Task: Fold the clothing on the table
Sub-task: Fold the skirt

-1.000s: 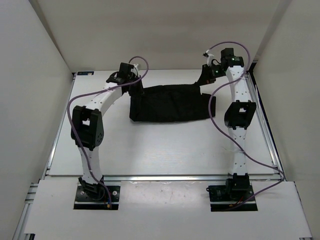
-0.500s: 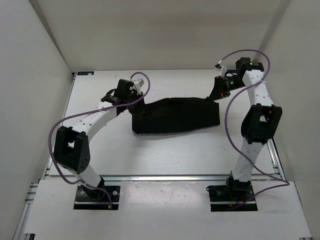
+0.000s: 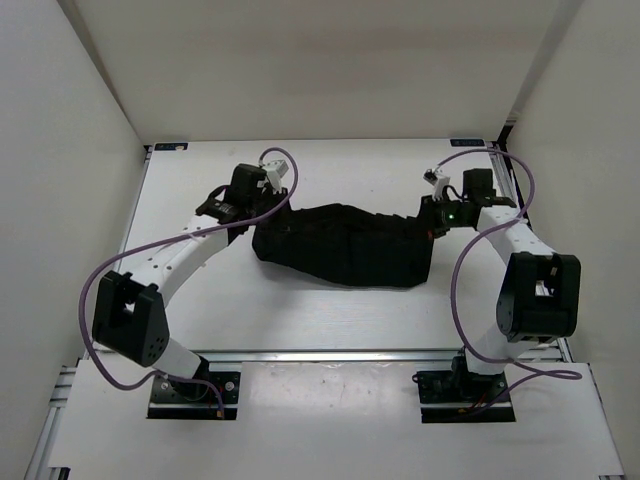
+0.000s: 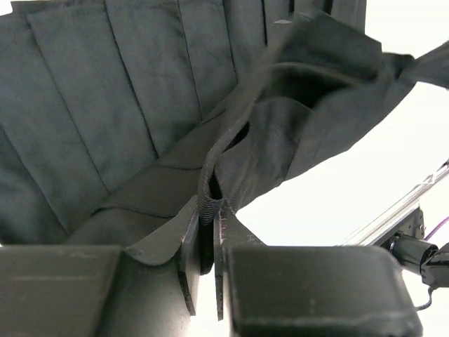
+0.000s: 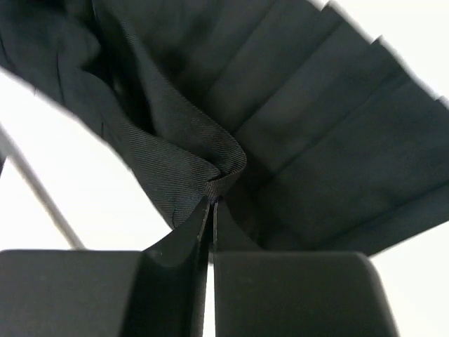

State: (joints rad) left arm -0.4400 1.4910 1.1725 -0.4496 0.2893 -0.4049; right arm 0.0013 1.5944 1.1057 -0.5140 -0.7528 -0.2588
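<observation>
A black pleated skirt (image 3: 345, 248) stretches in a rumpled band across the far middle of the white counter (image 3: 330, 310), between the two arms. The left gripper (image 4: 210, 210) is at the skirt's left end, its jaws pinching a ribbed fabric edge that rises between them. The right gripper (image 5: 210, 202) is at the right end, its jaws pressed tight on a folded corner of the waistband. Pleats fan out beyond both grippers.

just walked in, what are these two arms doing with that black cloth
Two robot arms are folding a black pleated skirt on the white table. The left gripper pinches its left end and the right gripper its right end, both shut on the fabric. The skirt hangs between them, not yet folded.
</observation>
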